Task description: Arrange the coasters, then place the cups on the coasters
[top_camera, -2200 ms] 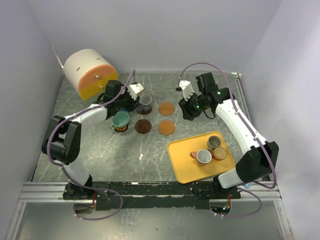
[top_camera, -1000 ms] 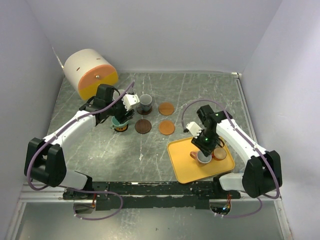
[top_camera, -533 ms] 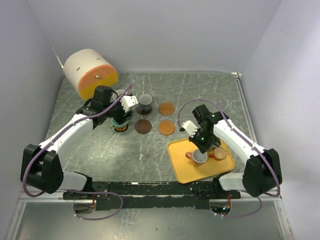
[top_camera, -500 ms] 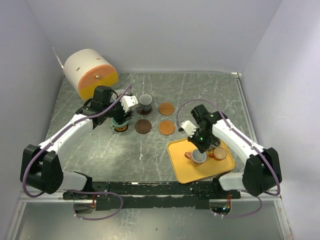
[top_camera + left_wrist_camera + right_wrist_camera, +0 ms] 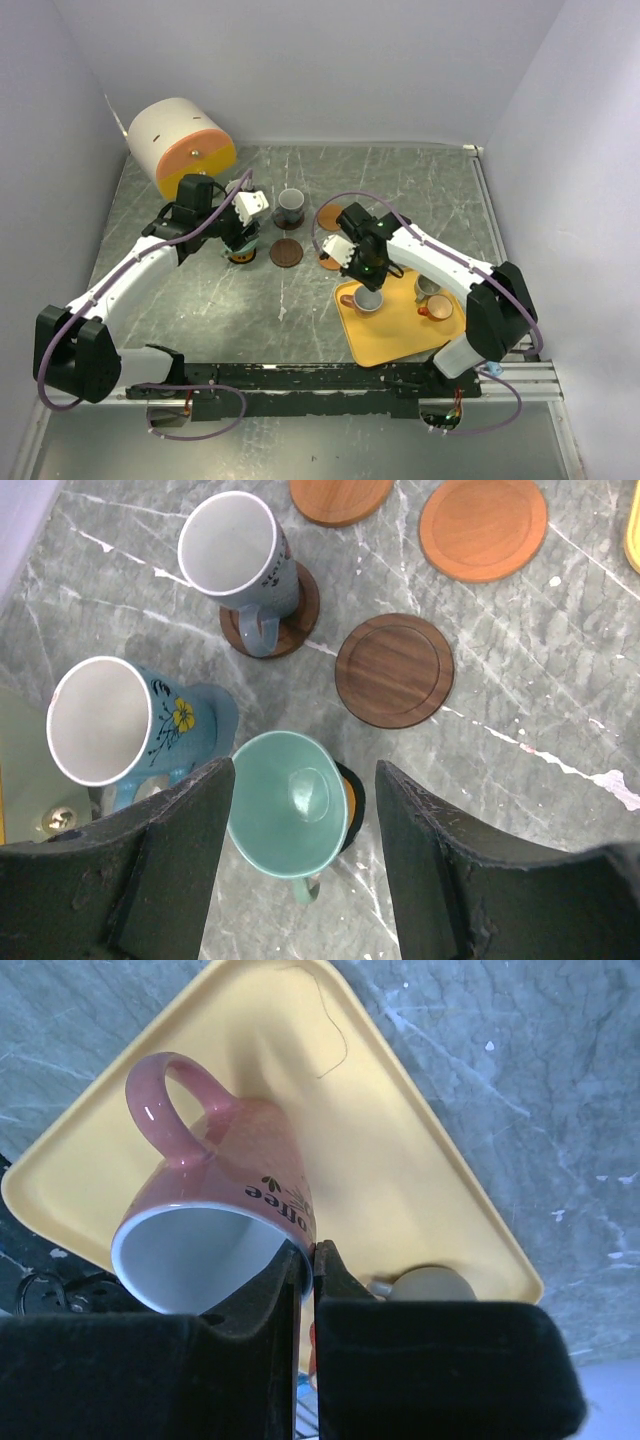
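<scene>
Marble surface | my right tool pinches pink cup rim, shut, above yellow tray | my left tool gapes empty | best carried level to orange coaster beside tray.

I am reading dark lettering on the side of the pink mug: "offee", standing upside down in my right wrist view, with whatever comes before it hiding at my fingertip. The grey mug is showing a line of small dark print under its rim, too small for me to read.
</scene>
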Controlling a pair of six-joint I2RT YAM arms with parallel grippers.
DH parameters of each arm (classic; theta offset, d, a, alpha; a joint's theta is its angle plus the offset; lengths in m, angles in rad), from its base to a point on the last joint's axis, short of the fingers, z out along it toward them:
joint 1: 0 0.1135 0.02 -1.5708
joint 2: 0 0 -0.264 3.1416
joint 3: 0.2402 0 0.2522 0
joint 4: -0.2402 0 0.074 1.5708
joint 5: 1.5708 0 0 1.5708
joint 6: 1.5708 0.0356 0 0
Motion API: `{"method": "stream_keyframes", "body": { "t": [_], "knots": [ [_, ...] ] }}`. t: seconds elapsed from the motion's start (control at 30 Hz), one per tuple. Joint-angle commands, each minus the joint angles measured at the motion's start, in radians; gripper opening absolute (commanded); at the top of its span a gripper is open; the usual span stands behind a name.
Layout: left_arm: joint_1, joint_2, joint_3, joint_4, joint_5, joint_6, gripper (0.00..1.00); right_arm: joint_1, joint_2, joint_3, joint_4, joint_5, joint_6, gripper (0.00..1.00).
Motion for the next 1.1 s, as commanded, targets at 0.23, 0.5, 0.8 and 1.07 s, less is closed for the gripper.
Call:
{"method": "stream_keyframes", "body": {
  "t": [0.23, 0.5, 0.8, 1.07],
  "knots": [
    [0.043, -0.051, -0.035, 0.054, 0.049, -0.022, 0.7, 0.011, -0.046, -0.012, 0.018, 0.049, 0.041, 0.38],
    [0.043, -0.045, -0.039, 0.062, 0.046, -0.009, 0.69, -0.042, -0.12, -0.077, 0.013, 0.009, 0.051, 0.49],
    [0.043, -0.052, -0.04, 0.057, 0.032, -0.005, 0.69, -0.046, -0.1, -0.102, 0.052, -0.004, 0.063, 0.39],
    [0.044, -0.062, -0.051, 0.056, 0.026, 0.0, 0.7, -0.046, -0.067, -0.062, 0.078, -0.003, 0.045, 0.21]
  ]
}}
